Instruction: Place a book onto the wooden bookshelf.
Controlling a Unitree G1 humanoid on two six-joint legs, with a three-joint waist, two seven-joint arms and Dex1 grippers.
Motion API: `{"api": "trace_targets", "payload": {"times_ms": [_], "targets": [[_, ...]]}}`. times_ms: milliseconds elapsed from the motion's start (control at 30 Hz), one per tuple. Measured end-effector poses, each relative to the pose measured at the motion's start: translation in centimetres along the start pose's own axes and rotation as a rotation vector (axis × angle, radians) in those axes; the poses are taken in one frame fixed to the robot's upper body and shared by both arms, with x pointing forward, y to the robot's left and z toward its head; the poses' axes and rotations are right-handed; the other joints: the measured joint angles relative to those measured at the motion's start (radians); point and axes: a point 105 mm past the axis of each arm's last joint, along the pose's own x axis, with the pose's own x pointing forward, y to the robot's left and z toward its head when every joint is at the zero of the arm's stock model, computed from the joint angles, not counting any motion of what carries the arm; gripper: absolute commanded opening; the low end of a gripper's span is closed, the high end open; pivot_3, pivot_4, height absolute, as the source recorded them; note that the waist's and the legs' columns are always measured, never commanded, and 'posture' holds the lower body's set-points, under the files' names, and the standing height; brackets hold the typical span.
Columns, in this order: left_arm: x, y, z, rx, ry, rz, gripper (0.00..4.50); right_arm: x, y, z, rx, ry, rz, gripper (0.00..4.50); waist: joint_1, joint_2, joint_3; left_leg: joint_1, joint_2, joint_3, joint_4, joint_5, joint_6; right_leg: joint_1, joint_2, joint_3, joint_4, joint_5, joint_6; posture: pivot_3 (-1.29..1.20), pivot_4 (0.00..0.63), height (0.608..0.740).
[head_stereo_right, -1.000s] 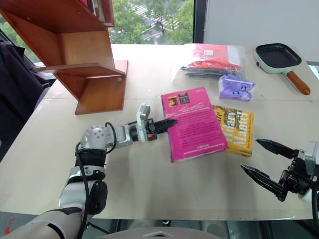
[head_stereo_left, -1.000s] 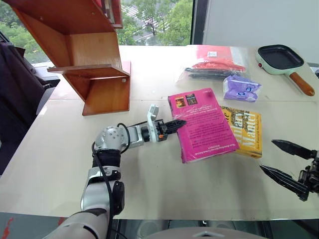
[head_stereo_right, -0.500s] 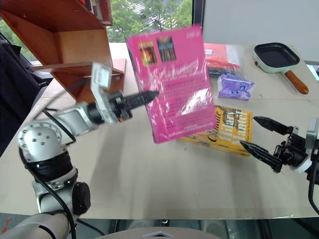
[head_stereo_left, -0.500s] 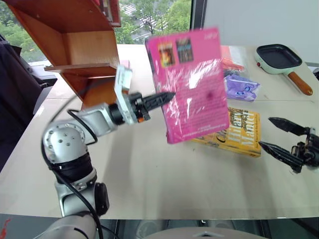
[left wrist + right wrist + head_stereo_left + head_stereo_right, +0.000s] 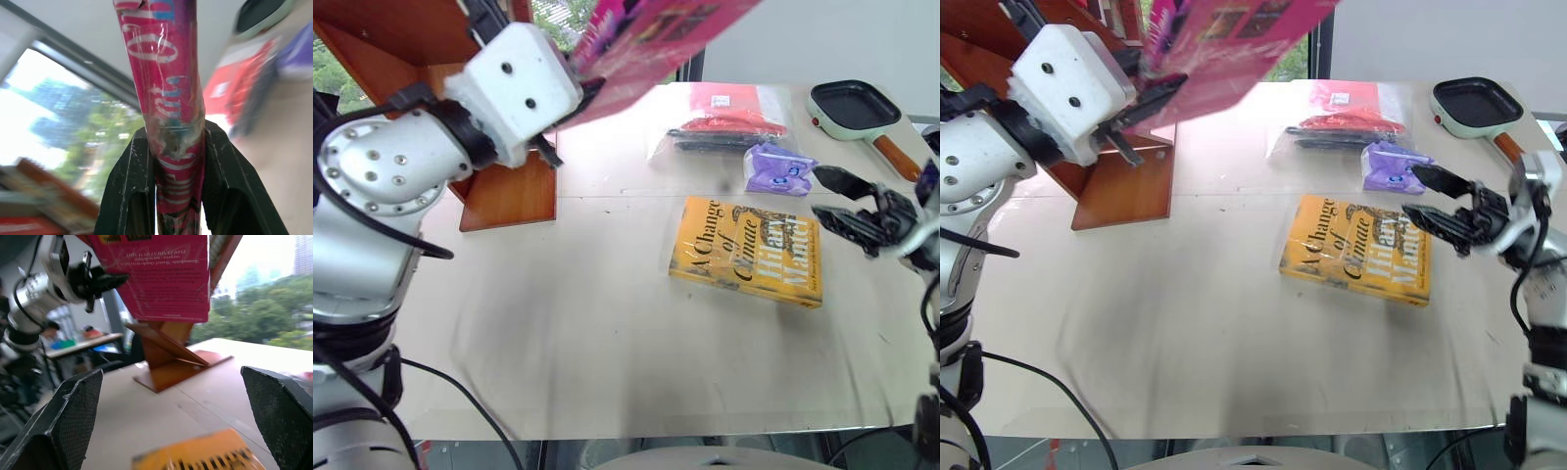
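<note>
**Book lifted high off the table**

Up went the book (image 5: 651,39) since a second ago: it lay flat on the table (image 5: 607,352) then, partly on top of the yellow book (image 5: 749,252), and now the left claw (image 5: 1151,103) holds it high in the air, close by the shelf (image 5: 504,191). The claw's two fingers (image 5: 132,196) are pinching the book by its edge. The yellow book is now fully uncovered, and its big dark letters read "A Change of Climate" and "Hilary Mantel". The right claw (image 5: 1442,203) has come forward from the near table edge and now hangs just past the yellow book's far corner, near the purple bag (image 5: 783,168). Its fingers (image 5: 73,411) are spread wide with nothing between them. The pan (image 5: 852,108) and the red bag (image 5: 729,117) lie at the far side where they were
</note>
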Motion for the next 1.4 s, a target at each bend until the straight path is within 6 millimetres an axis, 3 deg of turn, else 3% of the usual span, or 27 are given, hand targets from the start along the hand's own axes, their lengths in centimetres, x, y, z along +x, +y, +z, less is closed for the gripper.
{"api": "trace_targets", "payload": {"times_ms": [133, 433, 500, 667, 900, 1000, 1200, 1267, 1400], "targets": [[-1.0, -0.1, -1.3, 0.221, 0.116, -0.021, 0.60, 1.4, -0.9, -0.3, 0.059, -0.029, 0.057, 4.50, 0.001, 0.000, 0.001, -0.003, 0.000, 0.000, -0.001, 0.000, 0.000, -0.003, 0.000, -0.001, -0.001, 0.000, 0.000, 0.00, 0.150, 0.740], [-2.8, 1.1, -2.6, 0.421, 0.278, -0.046, 0.60, 3.7, -1.6, -1.3, 0.089, -0.025, 0.140, 4.50, -0.013, 0.002, 0.002, -0.003, 0.000, 0.000, -0.001, 0.000, 0.001, -0.005, 0.000, -0.001, 0.000, 0.000, 0.000, 0.00, 0.150, 0.740], [-3.7, 1.6, -3.4, 0.423, 0.341, -0.036, 0.60, 3.9, -1.5, -1.5, 0.092, -0.017, 0.149, 4.50, -0.020, 0.002, 0.002, -0.003, 0.000, 0.000, -0.002, -0.001, 0.001, -0.005, 0.001, -0.001, 0.000, 0.000, 0.000, 0.00, 0.150, 0.740], [-5.4, 0.5, -6.4, 0.372, 0.485, -0.102, 0.60, 4.2, -1.4, -1.7, 0.094, -0.018, 0.160, 4.50, -0.024, 0.002, 0.002, -0.003, 0.000, 0.001, -0.002, 0.000, 0.001, -0.007, 0.000, -0.001, 0.003, 0.000, 0.000, 0.00, 0.150, 0.740], [-6.4, 1.8, -10.5, 0.380, 0.613, -0.145, 0.60, 5.5, -0.7, -1.8, 0.056, -0.041, 0.203, 4.50, -0.025, 0.003, 0.002, -0.002, 0.001, 0.002, -0.002, 0.000, 0.000, -0.007, 0.000, -0.001, 0.004, 0.001, -0.001, 0.00, 0.150, 0.740], [-6.6, 1.1, -12.4, 0.352, 0.649, -0.200, 0.60, 5.9, -0.8, -2.1, 0.010, -0.051, 0.192, 4.50, -0.025, 0.003, 0.002, -0.003, 0.001, 0.002, -0.002, -0.001, 0.000, -0.007, 0.000, -0.001, 0.004, 0.001, -0.001, 0.00, 0.150, 0.740], [-6.9, 1.5, -13.3, 0.347, 0.700, -0.235, 0.60, 6.4, -0.9, -1.6, -0.035, -0.062, 0.170, 4.50, -0.031, 0.003, 0.002, -0.006, 0.001, 0.003, -0.002, -0.001, 0.000, -0.012, 0.000, 0.000, 0.005, 0.001, -0.001, 0.00, 0.150, 0.740], [-7.0, 1.5, -13.5, 0.337, 0.715, -0.244, 1.61, 6.4, -1.0, -1.3, -0.051, -0.066, 0.160, 4.50, -0.035, 0.003, 0.002, -0.008, 0.001, 0.004, -0.001, 0.000, 0.000, -0.014, 0.001, 0.000, 0.007, 0.001, -0.001, 0.00, 0.150, 0.740], [-7.1, 1.9, -13.8, 0.301, 0.751, -0.229, 3.11, 6.1, -1.3, -1.3, -0.062, -0.071, 0.125, 4.50, -0.043, 0.003, 0.002, -0.011, 0.001, 0.004, 0.001, 0.000, 0.000, -0.017, 0.001, 0.000, 0.008, 0.001, -0.001, 0.00, 0.150, 0.740]]}}
